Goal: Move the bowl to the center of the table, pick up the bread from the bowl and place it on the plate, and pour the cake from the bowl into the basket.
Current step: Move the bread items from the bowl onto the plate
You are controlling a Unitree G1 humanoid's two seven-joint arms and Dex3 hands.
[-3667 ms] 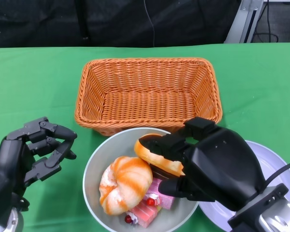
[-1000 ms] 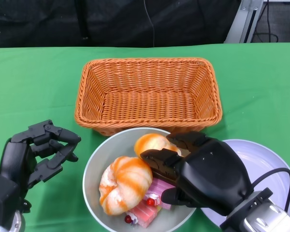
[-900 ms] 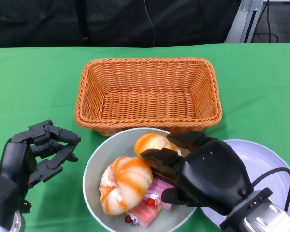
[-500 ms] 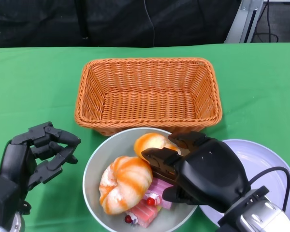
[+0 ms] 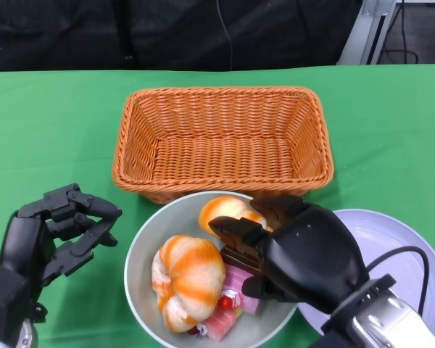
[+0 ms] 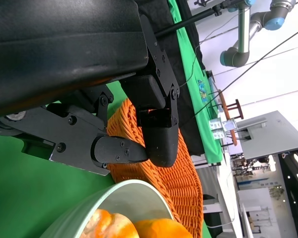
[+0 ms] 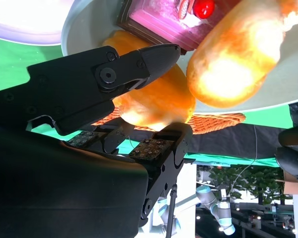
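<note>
The grey bowl (image 5: 140,250) stands at the table's front centre, just before the wicker basket (image 5: 221,138). In it lie a large orange-striped bread (image 5: 188,279), a smaller orange bread (image 5: 228,212) at the far side, and pink cake (image 5: 235,279) with red cherries. My right hand (image 5: 297,254) reaches into the bowl from the right. Its fingers (image 7: 114,74) stand open round the smaller bread (image 7: 154,99) from both sides. The white plate (image 5: 395,243) lies right of the bowl, partly under my right arm. My left hand (image 5: 58,232) hovers left of the bowl, fingers curled, holding nothing.
The basket has nothing in it and its near rim almost meets the bowl's far rim. Green cloth (image 5: 51,130) covers the table, with free room on the left and at the far right. A dark backdrop stands behind the table.
The striped bread has rolled toward the bowl's near side. My right hand and the smaller bread have shifted slightly left. The left hand has barely moved.
</note>
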